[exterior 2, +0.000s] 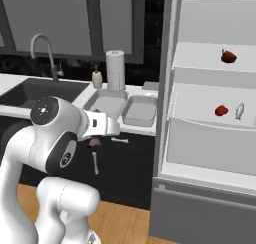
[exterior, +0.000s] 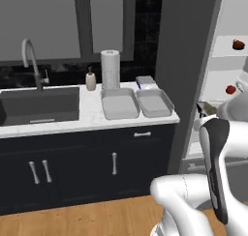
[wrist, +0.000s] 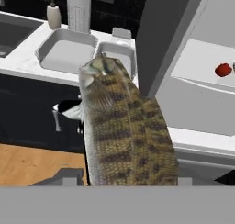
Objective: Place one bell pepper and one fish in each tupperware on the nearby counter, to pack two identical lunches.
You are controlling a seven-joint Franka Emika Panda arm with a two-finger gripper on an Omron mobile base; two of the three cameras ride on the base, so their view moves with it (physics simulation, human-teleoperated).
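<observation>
Fish in hand: the brown-striped fish (wrist: 124, 131) is clamped in your gripper (wrist: 121, 184), hanging out in front of the black cabinets, short of the counter (exterior: 89, 115). The fingertips themselves are hidden behind it.
Grip: the jaws stand partway closed on the fish's body. It is long and stands well clear of the hand, so a fast swing could twist it loose.
Tupperwares: both sit empty on the counter beside the sink, the left tupperware (exterior: 119, 103) touching the right tupperware (exterior: 155, 102).
Drop risk: release early and the fish lands on the floor or the counter edge.
Aim risk: the shared rims are close, so an off-centre release may leave the fish straddling both.
Obstacles: the paper towel roll (exterior: 110, 68) and soap bottle (exterior: 90, 80) stand just behind the containers. You could knock them by overreaching.
Still to fetch: two bell peppers, upper (exterior 2: 228, 56) and lower (exterior 2: 221, 110), and the second fish (exterior 2: 240, 111) wait on the fridge shelves.
</observation>
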